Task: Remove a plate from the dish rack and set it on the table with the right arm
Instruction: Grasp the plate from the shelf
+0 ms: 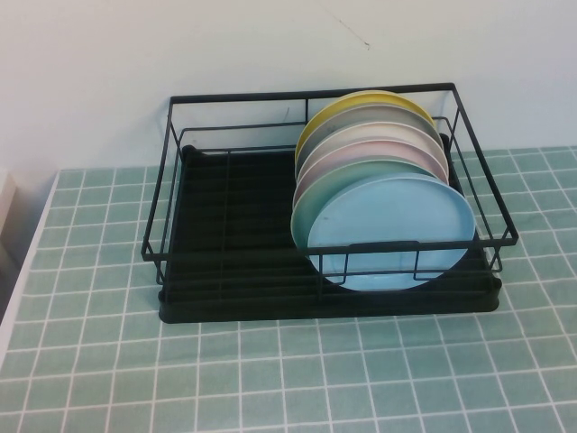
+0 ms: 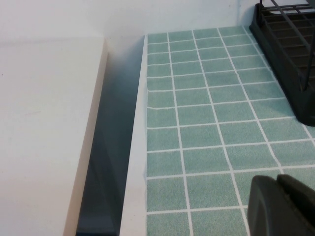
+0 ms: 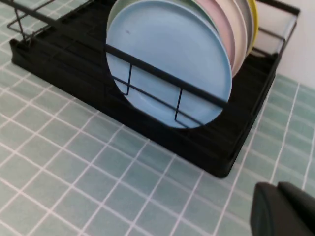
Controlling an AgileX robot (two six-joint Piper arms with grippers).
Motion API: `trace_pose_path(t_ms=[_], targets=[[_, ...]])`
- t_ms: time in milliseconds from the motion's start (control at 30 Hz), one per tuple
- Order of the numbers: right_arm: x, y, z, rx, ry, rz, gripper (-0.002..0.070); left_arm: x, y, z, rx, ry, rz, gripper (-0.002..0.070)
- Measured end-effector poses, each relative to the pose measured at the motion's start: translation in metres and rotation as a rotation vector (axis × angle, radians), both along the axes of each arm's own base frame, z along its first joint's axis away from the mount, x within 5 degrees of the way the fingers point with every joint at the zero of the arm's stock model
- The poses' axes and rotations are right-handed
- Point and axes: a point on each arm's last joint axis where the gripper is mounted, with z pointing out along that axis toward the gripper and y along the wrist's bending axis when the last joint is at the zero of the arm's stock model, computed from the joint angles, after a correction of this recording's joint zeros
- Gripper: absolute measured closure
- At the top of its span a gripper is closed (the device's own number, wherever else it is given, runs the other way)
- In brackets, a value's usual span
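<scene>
The black wire dish rack [image 1: 225, 234] stands on the green-tiled table [image 1: 270, 379]. Several plates stand on edge in its right half, and the light blue plate [image 1: 392, 230] is the front one, leaning on the front rail. Neither arm shows in the high view. In the right wrist view, my right gripper [image 3: 276, 188] hovers over the tiles in front of the rack [image 3: 64, 54], short of the blue plate [image 3: 167, 54], with its fingers pressed together and empty. In the left wrist view, my left gripper [image 2: 276, 179] is shut over the tiles, off the rack's end [image 2: 290, 64].
Behind the blue plate stand a mint-green plate [image 1: 302, 212], a pink plate [image 3: 224, 29], pale ones and a yellow plate [image 1: 361, 99]. A white wall rises behind the rack. Left of the table lies a dark gap [image 2: 108, 162] and a white ledge [image 2: 44, 123].
</scene>
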Motion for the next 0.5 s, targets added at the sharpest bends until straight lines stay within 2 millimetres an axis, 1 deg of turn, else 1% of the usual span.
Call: trace_pose_path(t_ms=[67,100,167,233,300,367,433,500], targets=[[0.016,0.002,0.019,-0.068,-0.044,0.063,0.0678,0.0,0.0,0.0,0.0,0.0,0.0,0.0678],[0.023,0.003,0.027,-0.064,-0.071,0.064,0.0678,0.0,0.0,0.0,0.0,0.0,0.0,0.0678],[0.04,0.004,0.047,0.003,-0.131,0.042,0.0678,0.0,0.0,0.0,0.0,0.0,0.0,0.0678],[0.057,0.006,0.06,0.016,-0.156,0.046,0.0678,0.0,0.0,0.0,0.0,0.0,0.0,0.0678],[0.07,0.009,0.07,-0.046,-0.149,0.119,0.0678,0.0,0.0,0.0,0.0,0.0,0.0,0.0678],[0.089,0.015,0.067,-0.107,-0.035,0.253,0.0678,0.0,0.0,0.0,0.0,0.0,0.0,0.0678],[0.105,0.019,0.067,-0.148,0.047,0.355,0.0678,0.0,0.0,0.0,0.0,0.0,0.0,0.0678],[0.125,0.023,0.062,-0.186,0.123,0.44,0.0678,0.0,0.0,0.0,0.0,0.0,0.0,0.0678]])
